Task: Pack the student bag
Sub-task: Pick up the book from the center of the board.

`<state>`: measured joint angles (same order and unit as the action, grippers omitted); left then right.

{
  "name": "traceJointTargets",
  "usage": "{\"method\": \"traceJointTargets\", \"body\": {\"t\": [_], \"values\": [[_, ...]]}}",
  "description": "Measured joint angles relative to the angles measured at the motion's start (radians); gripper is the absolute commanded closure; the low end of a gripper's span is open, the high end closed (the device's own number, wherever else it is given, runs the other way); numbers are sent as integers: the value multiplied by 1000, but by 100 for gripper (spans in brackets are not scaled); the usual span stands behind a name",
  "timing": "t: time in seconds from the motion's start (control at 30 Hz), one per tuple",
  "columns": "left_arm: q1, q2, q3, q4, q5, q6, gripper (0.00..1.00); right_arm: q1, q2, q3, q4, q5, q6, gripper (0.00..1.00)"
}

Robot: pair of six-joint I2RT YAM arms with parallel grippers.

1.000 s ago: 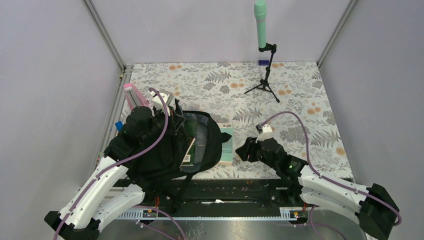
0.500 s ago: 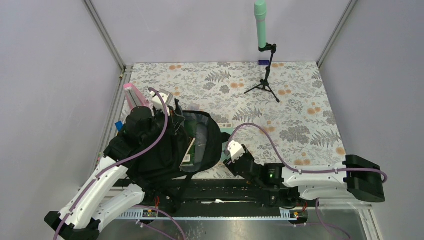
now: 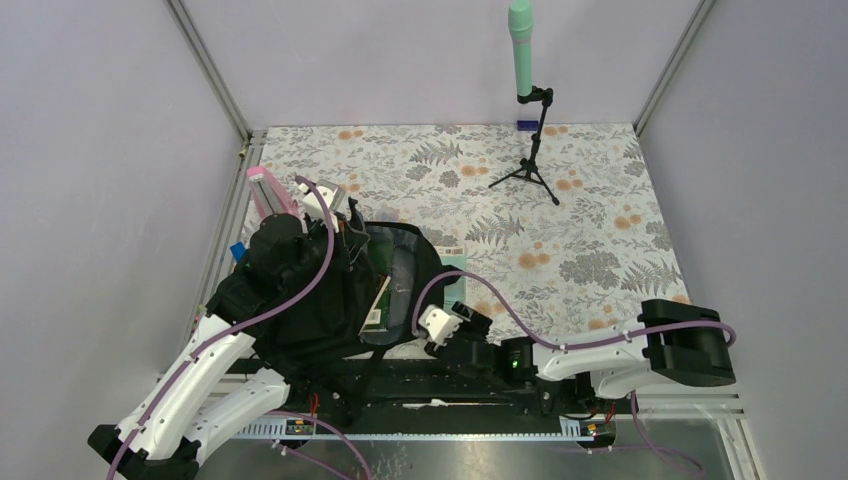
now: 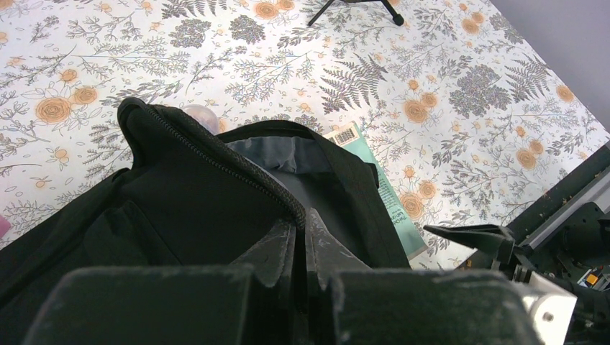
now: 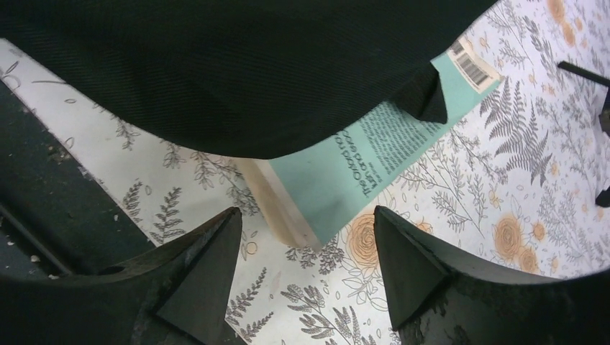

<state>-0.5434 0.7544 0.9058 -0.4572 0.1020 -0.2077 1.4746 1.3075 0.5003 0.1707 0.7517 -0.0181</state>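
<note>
The student bag (image 3: 320, 295) is a large black backpack lying at the left, its main zip open toward the right, with a book (image 3: 378, 300) showing inside. My left gripper (image 4: 301, 219) is shut on the bag's zipped rim (image 4: 216, 154) and holds it up. A teal book (image 3: 455, 272) lies on the mat, partly under the bag's right edge. My right gripper (image 5: 306, 266) is open and empty, low over the near corner of the teal book (image 5: 360, 158), with the bag (image 5: 237, 72) just beyond. In the top view the right gripper (image 3: 462, 318) is at the bag's near right side.
A small tripod with a green-topped microphone (image 3: 530, 120) stands at the back. A pink object (image 3: 266, 190) and a blue item (image 3: 237, 250) sit left of the bag. The black rail (image 3: 440, 375) runs along the table's near edge, right by my right gripper.
My right arm has swung left and low, from right of the teal book to its near corner beside the bag. The left gripper still holds the bag's rim.
</note>
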Motion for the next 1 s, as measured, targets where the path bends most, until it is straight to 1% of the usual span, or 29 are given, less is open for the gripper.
{"method": "traceJointTargets", "body": {"t": [0.2, 0.53, 0.7, 0.9, 1.0], "values": [[0, 0, 0, 0, 0, 0, 100, 34, 100, 36, 25, 22, -46, 19], [2, 0, 0, 0, 0, 0, 100, 35, 267, 104, 29, 62, -62, 17], [2, 0, 0, 0, 0, 0, 100, 29, 328, 144, 34, 121, -65, 19], [2, 0, 0, 0, 0, 0, 100, -3, 338, 147, 16, 150, -52, 22], [2, -2, 0, 0, 0, 0, 100, -13, 337, 147, 0, 157, -35, 27]]}}
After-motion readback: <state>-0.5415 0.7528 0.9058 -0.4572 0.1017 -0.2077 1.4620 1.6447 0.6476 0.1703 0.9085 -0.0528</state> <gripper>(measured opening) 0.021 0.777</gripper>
